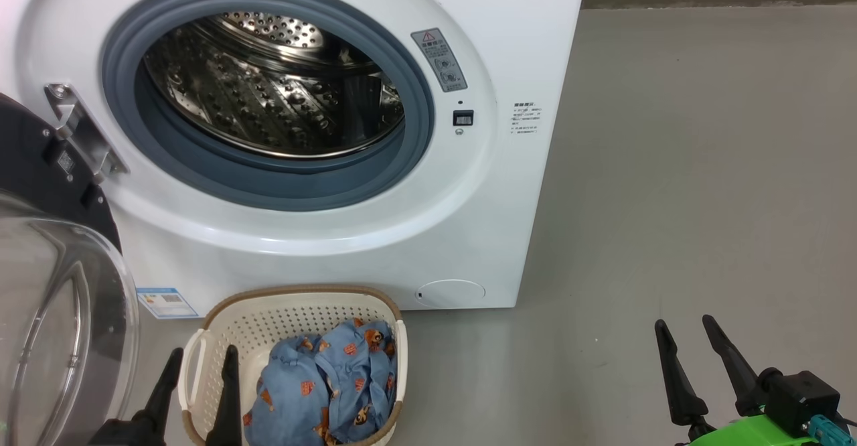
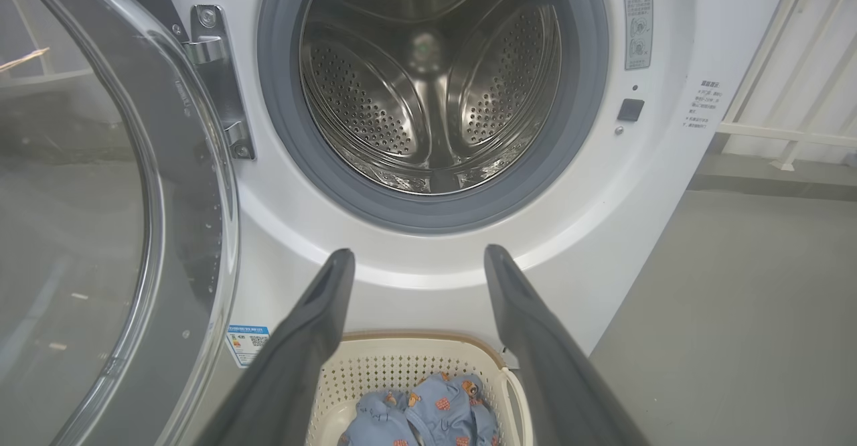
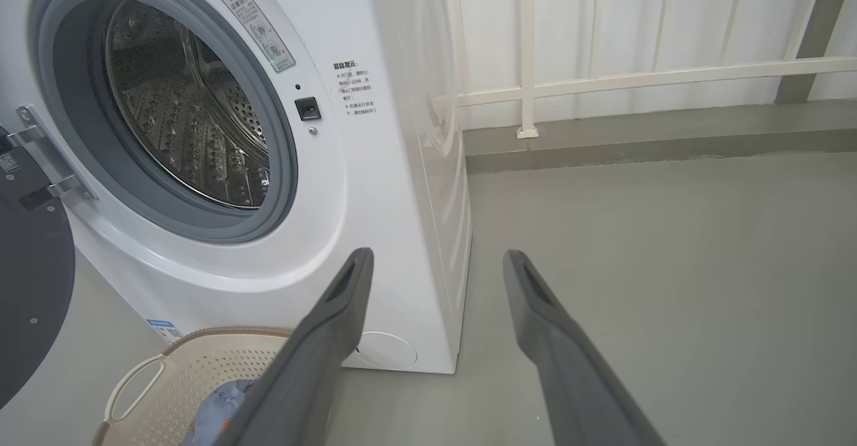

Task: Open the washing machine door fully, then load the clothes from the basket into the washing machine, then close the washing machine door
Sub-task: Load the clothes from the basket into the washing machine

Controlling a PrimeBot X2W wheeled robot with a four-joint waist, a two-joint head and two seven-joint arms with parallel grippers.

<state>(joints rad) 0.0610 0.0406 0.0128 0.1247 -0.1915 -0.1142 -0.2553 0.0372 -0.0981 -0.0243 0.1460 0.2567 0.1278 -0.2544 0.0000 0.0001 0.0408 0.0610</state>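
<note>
Left gripper (image 1: 203, 352): I'm holding it spread wide and empty at the lower left of the head view, fingers pointing up. It's overlapping the left handle of the basket (image 1: 281, 315) in the picture; I can't tell if it's touching.

Right gripper (image 1: 683, 323): I'm holding it wide and empty too, lower right, hanging over grey floor (image 1: 703, 198), well apart from the basket.

The washing machine (image 1: 509, 165) is taking up the upper left and centre: a white boxy front-loader.
- The washing machine door (image 1: 27, 165) is hanging swung open at the left edge. It has a glossy black ring and a bulging clear glass bowl (image 1: 60, 312).
- A metal hinge (image 1: 80, 131) is tying the door to the left side of the opening.
- The grey-blue gasket (image 1: 268, 185) is ringing the perforated steel drum (image 1: 268, 91).
- A warning sticker (image 1: 438, 57) and a small dark latch slot (image 1: 462, 118) are sitting right of the opening.
- The round white flap (image 1: 450, 293) is sitting low on the right of the front, the blue label sticker (image 1: 166, 302) low on the left.

The basket is sitting on the floor just in front of the machine, bottom centre-left. It's cream-white and perforated, with a brown woven-look rim and side handles.

The clothes (image 1: 328, 379) are lying bunched inside it, toward its right side: light-blue fabric with small orange and brown cartoon prints.

In the left wrist view my fingers are framing the basket and clothes at the bottom, with the drum above. In the right wrist view one finger is crossing the basket's edge and the other is over floor.
</note>
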